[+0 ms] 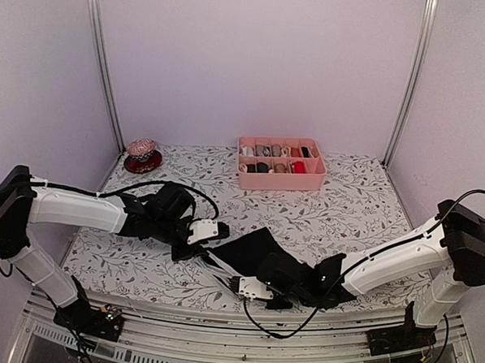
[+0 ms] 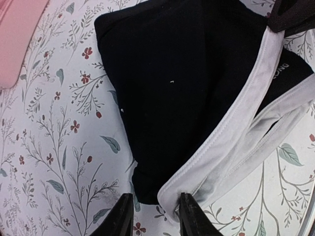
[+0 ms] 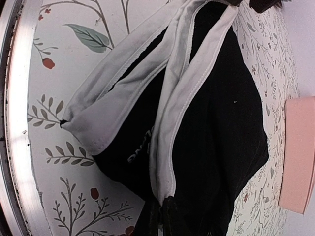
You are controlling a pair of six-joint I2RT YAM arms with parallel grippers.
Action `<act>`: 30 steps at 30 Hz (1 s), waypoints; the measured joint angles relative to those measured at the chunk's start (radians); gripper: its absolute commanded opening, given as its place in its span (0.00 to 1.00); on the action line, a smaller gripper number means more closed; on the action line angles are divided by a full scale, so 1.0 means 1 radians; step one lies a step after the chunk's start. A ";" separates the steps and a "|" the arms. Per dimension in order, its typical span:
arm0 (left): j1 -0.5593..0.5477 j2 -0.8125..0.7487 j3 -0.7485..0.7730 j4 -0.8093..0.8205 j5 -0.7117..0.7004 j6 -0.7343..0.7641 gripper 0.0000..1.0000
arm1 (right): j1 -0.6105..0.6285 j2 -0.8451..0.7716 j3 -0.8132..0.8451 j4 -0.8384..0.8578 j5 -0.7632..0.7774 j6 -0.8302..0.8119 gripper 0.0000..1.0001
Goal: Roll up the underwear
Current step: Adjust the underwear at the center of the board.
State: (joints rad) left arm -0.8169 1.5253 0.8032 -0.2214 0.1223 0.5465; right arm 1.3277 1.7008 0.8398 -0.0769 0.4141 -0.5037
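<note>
One pair of black briefs [image 1: 251, 249] lies at the near edge of the floral table [image 1: 355, 212], right between the two arms. The pair shows a wide pale waistband [image 2: 236, 140], and inside it peeks black cloth with white letters [image 2: 282, 69]. The right gripper [image 3: 163, 216] is clenched on the pale band. The left gripper [image 2: 156, 216] has its fingers spread, the band's other end lying between them. One pink divided tray [image 1: 279, 180] sits well back, holding small rolled bundles.
</note>
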 measured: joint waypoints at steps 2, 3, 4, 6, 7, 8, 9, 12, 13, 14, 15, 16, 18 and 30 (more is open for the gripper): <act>0.002 -0.002 0.000 0.000 0.000 -0.001 0.34 | 0.000 0.003 0.008 -0.018 -0.002 0.009 0.07; 0.002 -0.002 0.000 0.000 0.000 -0.001 0.34 | 0.000 0.003 0.010 -0.028 -0.005 0.013 0.08; 0.002 -0.002 0.000 0.000 0.000 -0.001 0.35 | 0.000 0.003 0.011 -0.035 -0.006 0.017 0.08; 0.003 -0.002 0.000 0.000 0.000 -0.001 0.34 | 0.000 0.004 0.012 -0.047 -0.011 0.022 0.08; 0.004 -0.002 0.000 0.000 0.000 -0.001 0.34 | 0.000 0.004 0.012 -0.051 -0.015 0.024 0.09; 0.005 -0.002 0.000 0.000 0.000 -0.001 0.34 | 0.000 0.004 0.012 -0.056 -0.020 0.026 0.09; 0.005 -0.002 0.000 0.000 0.000 -0.001 0.34 | 0.000 0.004 0.012 -0.059 -0.024 0.029 0.09; 0.007 -0.002 0.000 0.000 0.000 -0.001 0.34 | 0.000 0.004 0.012 -0.066 -0.032 0.034 0.09; 0.007 -0.002 0.000 0.000 0.000 -0.001 0.34 | 0.000 0.004 0.012 -0.066 -0.032 0.035 0.08; 0.008 -0.002 0.000 0.000 0.000 -0.001 0.34 | 0.000 0.004 0.012 -0.066 -0.033 0.037 0.08; 0.008 -0.002 0.000 0.000 0.000 -0.001 0.33 | 0.000 0.004 0.012 -0.066 -0.034 0.037 0.07; 0.008 -0.002 0.000 0.000 0.000 -0.002 0.31 | 0.000 0.004 0.012 -0.066 -0.035 0.037 0.05; 0.009 -0.002 0.000 0.000 0.000 -0.002 0.26 | 0.000 0.004 0.014 -0.068 -0.037 0.040 0.05; 0.011 -0.001 0.000 -0.002 0.027 -0.005 0.19 | 0.000 0.086 0.156 -0.138 -0.038 0.063 0.05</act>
State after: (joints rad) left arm -0.8059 1.5242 0.8028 -0.2237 0.1497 0.5419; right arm 1.3277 1.7866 0.9958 -0.2146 0.3759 -0.4408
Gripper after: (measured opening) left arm 0.202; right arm 0.053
